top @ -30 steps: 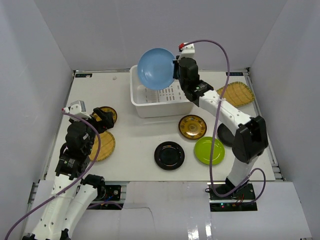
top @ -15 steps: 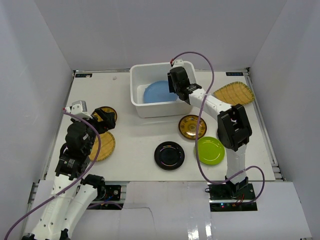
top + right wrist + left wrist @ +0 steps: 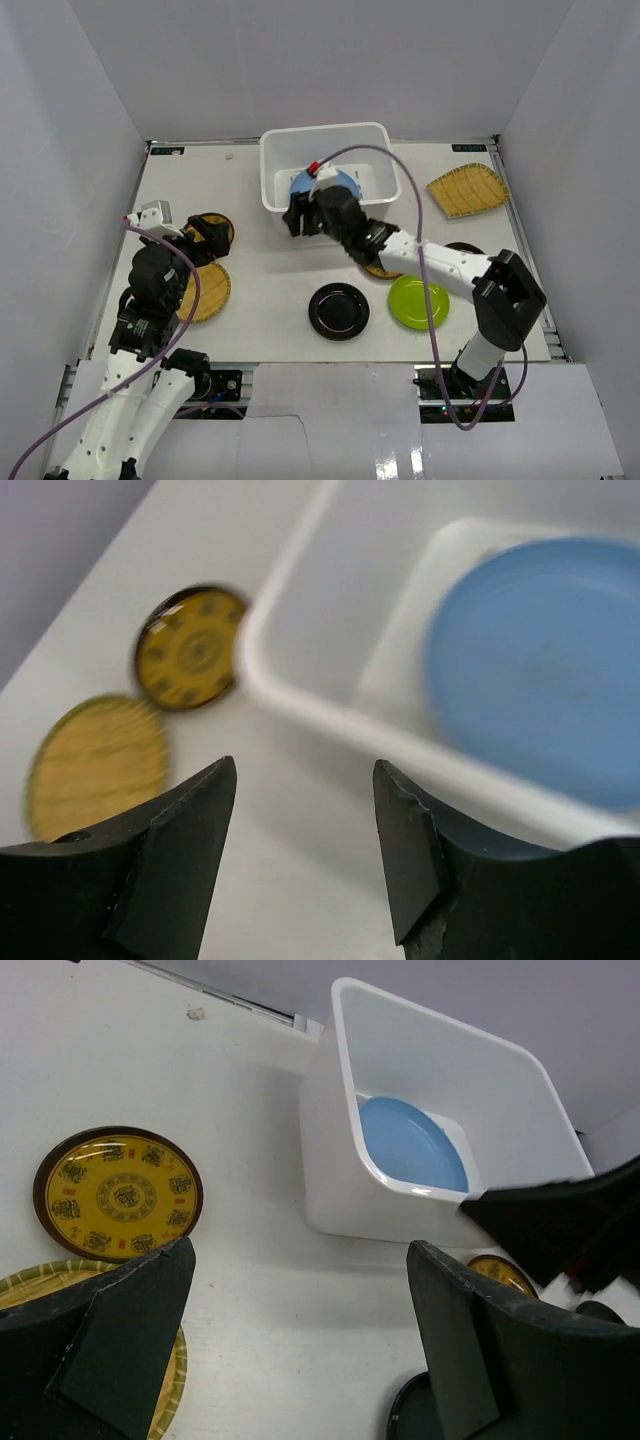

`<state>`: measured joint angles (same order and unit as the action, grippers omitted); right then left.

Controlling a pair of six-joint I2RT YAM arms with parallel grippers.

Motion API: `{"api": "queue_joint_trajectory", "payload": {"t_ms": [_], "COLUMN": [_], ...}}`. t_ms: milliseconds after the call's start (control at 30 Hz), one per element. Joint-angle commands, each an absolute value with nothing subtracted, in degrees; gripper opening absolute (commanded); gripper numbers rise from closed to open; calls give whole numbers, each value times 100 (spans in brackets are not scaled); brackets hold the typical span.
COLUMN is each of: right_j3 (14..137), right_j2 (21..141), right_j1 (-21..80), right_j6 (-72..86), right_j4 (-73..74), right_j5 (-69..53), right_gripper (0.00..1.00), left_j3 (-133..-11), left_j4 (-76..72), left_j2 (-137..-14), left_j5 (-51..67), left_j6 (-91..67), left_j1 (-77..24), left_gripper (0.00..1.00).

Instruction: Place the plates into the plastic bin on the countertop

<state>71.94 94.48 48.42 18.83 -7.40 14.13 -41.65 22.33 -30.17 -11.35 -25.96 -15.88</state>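
Note:
The white plastic bin (image 3: 325, 130) stands at the back of the countertop (image 3: 270, 270), and the light blue plate (image 3: 299, 184) lies flat inside it (image 3: 410, 1155) (image 3: 545, 710). My right gripper (image 3: 300, 218) (image 3: 305, 840) hangs open and empty over the bin's front left rim (image 3: 330, 715). My left gripper (image 3: 205, 240) (image 3: 300, 1330) is wide open and empty above bare countertop. A gold-patterned plate (image 3: 118, 1192) and a yellow woven plate (image 3: 210, 292) lie beside it. A black plate (image 3: 339, 310) and a lime green plate (image 3: 419, 301) sit near the front.
A second yellow woven plate (image 3: 468, 190) lies at the back right. Another gold-patterned plate (image 3: 385, 268) and another black plate (image 3: 462, 248) are partly hidden under the right arm. White walls enclose the countertop on three sides.
The right gripper lowered the blue plate into the bin, opened and let it go, then swung out toward the bin's front left. The left arm stayed still.

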Motion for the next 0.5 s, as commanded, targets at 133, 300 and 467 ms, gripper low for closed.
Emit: {"api": "queue_joint_trajectory", "payload": {"t_ms": [133,300,467], "right_j3": [6766,7286,7260], "right_j2": [10527,11592,12312], "right_j1": [6503,6635,6767], "right_j6": [3462,4586,5755], "right_j4": [-2083,-2845,-3541], "right_j5": [880,176,132], "right_gripper": [64,66,65], "left_j3": [-4702,-4633,-4210], "left_j4": [2241,2093,1995], "left_j2": [-2725,-2436,-2320], "left_j5": [-1318,-1450,-1495], "left_j6": [-2479,-2435,-2347], "left_j1": [-1600,-1617,-1652], "left_gripper": [98,98,98]}}
